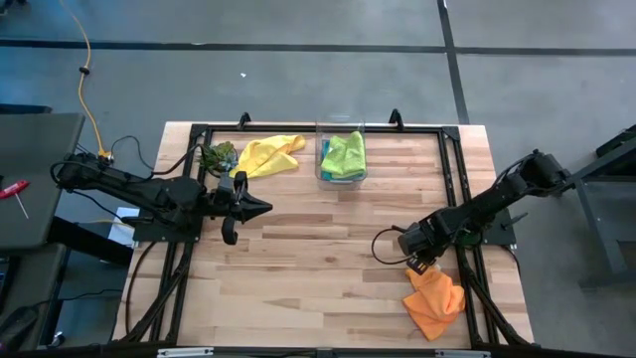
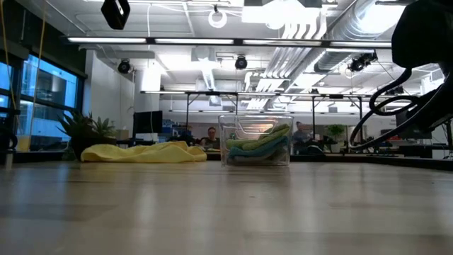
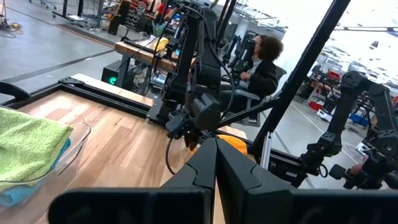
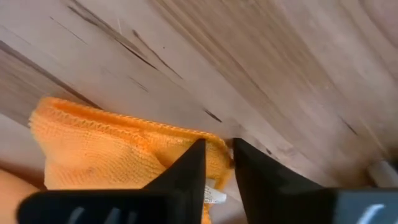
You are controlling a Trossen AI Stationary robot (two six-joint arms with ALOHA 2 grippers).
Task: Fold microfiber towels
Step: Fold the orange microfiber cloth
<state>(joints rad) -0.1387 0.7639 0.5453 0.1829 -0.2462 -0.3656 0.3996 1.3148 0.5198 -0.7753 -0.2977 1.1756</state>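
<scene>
The right end effector (image 1: 421, 261) is working low over the pale wooden bench (image 1: 328, 259), at the upper edge of the crumpled orange microfiber towel (image 1: 434, 298). In the right wrist view its two dark fingers (image 4: 186, 174) are pressed almost together, with only a narrow gap showing, and they are closing around the hemmed edge of the orange towel (image 4: 112, 152) where a small white label is sitting. The rest of that towel is lying bunched on the bench.

The left end effector (image 1: 260, 208) is hovering above the bench, well apart from the orange towel, with its fingers (image 3: 205, 171) closed tip to tip on nothing.

The loose yellow microfiber towel (image 1: 266, 154) is lying far from the orange towel. Beside it, a clear plastic box (image 1: 341, 157) is holding a lime green microfiber towel (image 1: 345, 154) stacked on a teal microfiber towel (image 2: 244, 147). A small green leafy clump (image 1: 219, 155) is sitting on the yellow towel's other side.

In the left wrist view a person (image 3: 261, 65) is sitting beyond the bench.
</scene>
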